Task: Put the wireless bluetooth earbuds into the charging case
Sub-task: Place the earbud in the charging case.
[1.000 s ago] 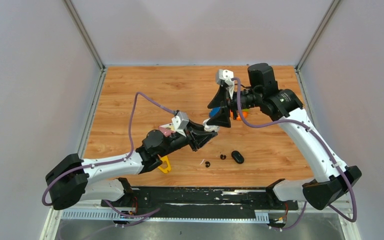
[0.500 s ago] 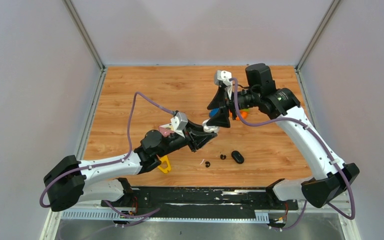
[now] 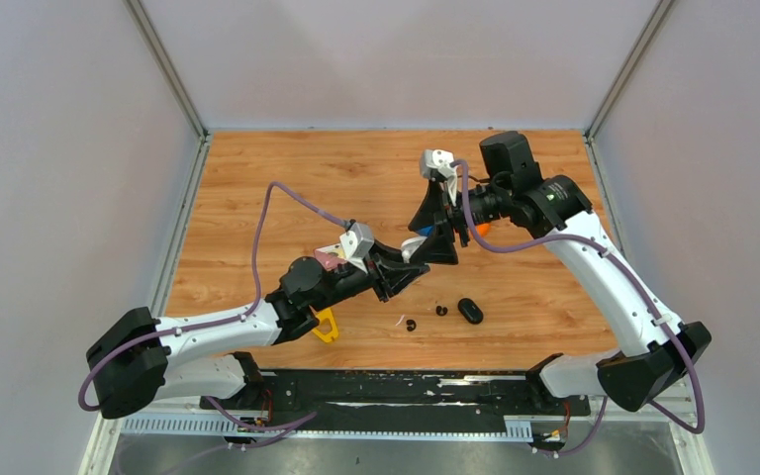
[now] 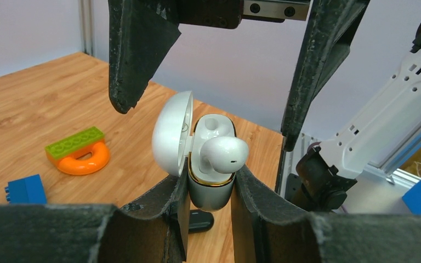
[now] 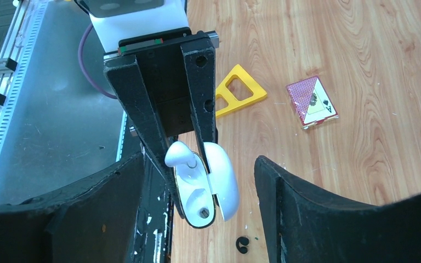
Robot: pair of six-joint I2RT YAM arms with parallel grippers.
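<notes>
Wireless bluetooth earbuds lie in two places. Two black ones rest on the table toward its near edge, right of centre. A white bud sits partway in the open charging case. The left end effector pinches that case above mid-table. The right end effector is spread wide around it.

We see the charging case glossy white on its lid, grey with a gold rim below; its earbud white; a green brick on an orange ring; a blue block; a yellow triangle; a red-patterned card; the worktop warm wood grain.
</notes>
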